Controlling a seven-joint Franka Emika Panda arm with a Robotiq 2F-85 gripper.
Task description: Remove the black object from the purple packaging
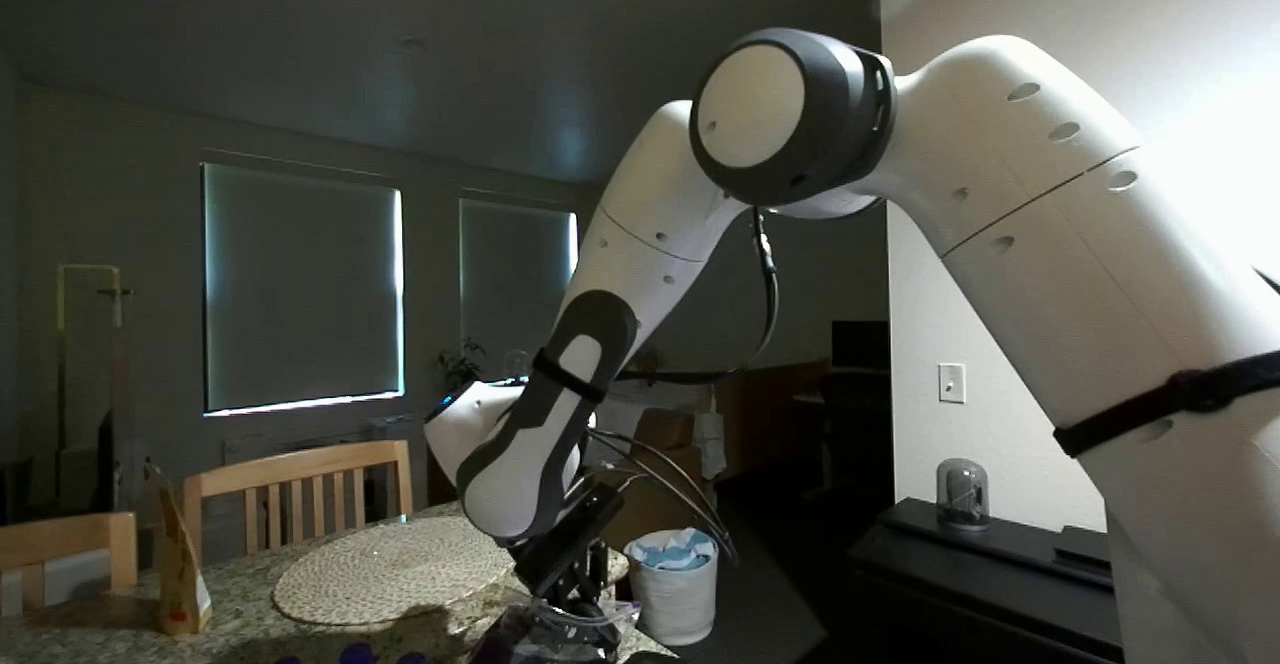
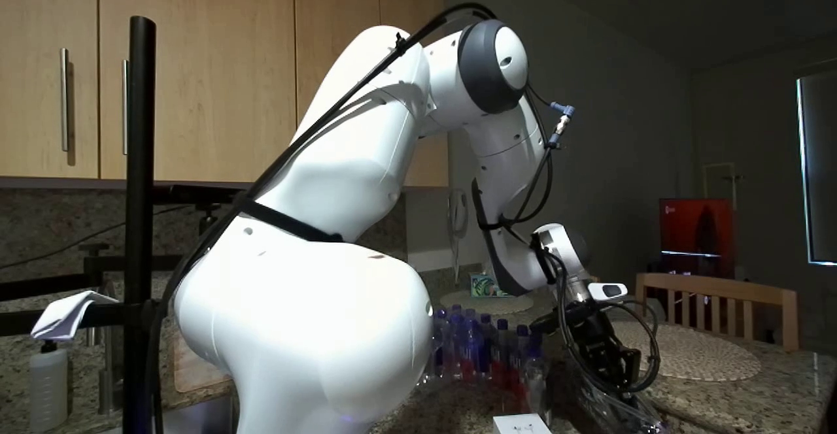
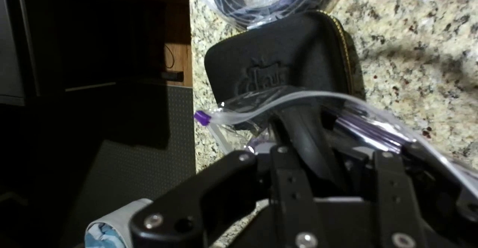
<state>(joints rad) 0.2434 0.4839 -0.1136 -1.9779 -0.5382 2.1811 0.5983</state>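
Note:
In the wrist view a smooth, curved black object (image 3: 308,139) lies between my fingers, its far end running under the mouth of a clear zip bag. That bag is the purple packaging (image 3: 369,132), with purple stripes and a purple slider at one corner. My gripper (image 3: 308,124) is shut on the black object, and its fingertips reach in at the bag's mouth, partly hidden by plastic. An exterior view shows the gripper (image 1: 572,594) low over the counter with the bag (image 1: 545,639) around its tips. In an exterior view the gripper (image 2: 624,375) points down into the crumpled bag (image 2: 618,411).
A black case (image 3: 276,57) with yellow stitching lies just beyond the bag, beside a bagged coil (image 3: 239,5). The counter edge (image 3: 193,91) drops to the floor. Several bottles (image 2: 480,349), a white box (image 2: 520,424) and a pale placemat (image 1: 390,569) stand or lie around.

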